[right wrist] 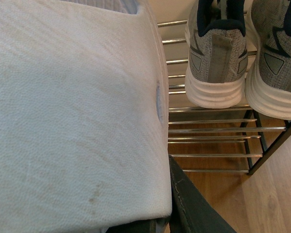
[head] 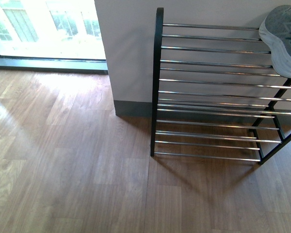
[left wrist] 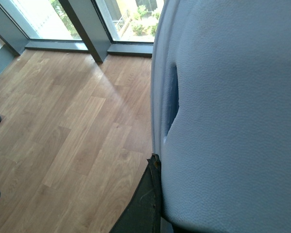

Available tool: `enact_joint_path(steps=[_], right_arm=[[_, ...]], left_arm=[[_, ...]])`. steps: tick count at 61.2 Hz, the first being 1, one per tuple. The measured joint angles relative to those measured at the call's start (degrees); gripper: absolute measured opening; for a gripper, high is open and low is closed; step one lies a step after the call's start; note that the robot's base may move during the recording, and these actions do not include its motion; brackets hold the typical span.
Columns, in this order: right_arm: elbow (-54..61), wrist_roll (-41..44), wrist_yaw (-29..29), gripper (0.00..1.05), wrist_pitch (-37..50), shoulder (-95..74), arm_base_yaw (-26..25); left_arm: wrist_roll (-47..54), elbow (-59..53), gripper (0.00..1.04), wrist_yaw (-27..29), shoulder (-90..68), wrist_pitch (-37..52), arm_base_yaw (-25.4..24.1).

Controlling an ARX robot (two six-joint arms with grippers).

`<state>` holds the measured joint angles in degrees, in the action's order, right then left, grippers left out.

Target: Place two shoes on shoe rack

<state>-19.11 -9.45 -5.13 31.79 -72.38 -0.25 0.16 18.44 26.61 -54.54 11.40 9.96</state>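
Your left gripper (left wrist: 157, 213) clasps one pale blue slide (left wrist: 228, 121), your right gripper (right wrist: 172, 213) a second slide (right wrist: 72, 107); two grey sneakers (right wrist: 216, 58) sit at the shoe rack (head: 208, 92)'s right end.

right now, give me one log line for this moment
left gripper: holding blue slide above floor | right gripper: holding second slide near rack | sneakers: on rack top tier

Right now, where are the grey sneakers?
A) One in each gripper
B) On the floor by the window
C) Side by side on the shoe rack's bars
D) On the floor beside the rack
C: the right wrist view shows both grey sneakers standing side by side, heels toward the camera, on the chrome bars of the shoe rack, and the front view shows one there too.
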Motion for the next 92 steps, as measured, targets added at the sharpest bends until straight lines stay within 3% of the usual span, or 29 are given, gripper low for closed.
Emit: enact_joint_path(steps=[36, 43, 47, 60, 71, 92], right_arm=[[0.0, 0.0, 0.1, 0.01, 0.0, 0.0, 0.0], [1.6, 1.8, -9.1, 0.01, 9.7, -1.1, -0.4], [1.1, 2.0, -10.4, 0.01, 10.7, -0.6, 1.2], [-7.2, 1.6, -2.3, 0.01, 2.8, -4.4, 8.1], [-22.6, 3.3, 7.5, 0.01, -7.0, -18.7, 15.1], [-46.1, 9.7, 20.2, 0.01, -15.7, -43.5, 16.7]], left_arm=[[0.0, 0.0, 0.02, 0.0, 0.0, -0.1, 0.0], [0.0, 0.0, 0.02, 0.0, 0.0, -0.1, 0.0], [0.0, 0.0, 0.02, 0.0, 0.0, -0.1, 0.0], [0.0, 0.0, 0.02, 0.0, 0.0, -0.1, 0.0], [0.0, 0.0, 0.02, 0.0, 0.0, -0.1, 0.0], [0.0, 0.0, 0.02, 0.0, 0.0, -0.1, 0.0]])
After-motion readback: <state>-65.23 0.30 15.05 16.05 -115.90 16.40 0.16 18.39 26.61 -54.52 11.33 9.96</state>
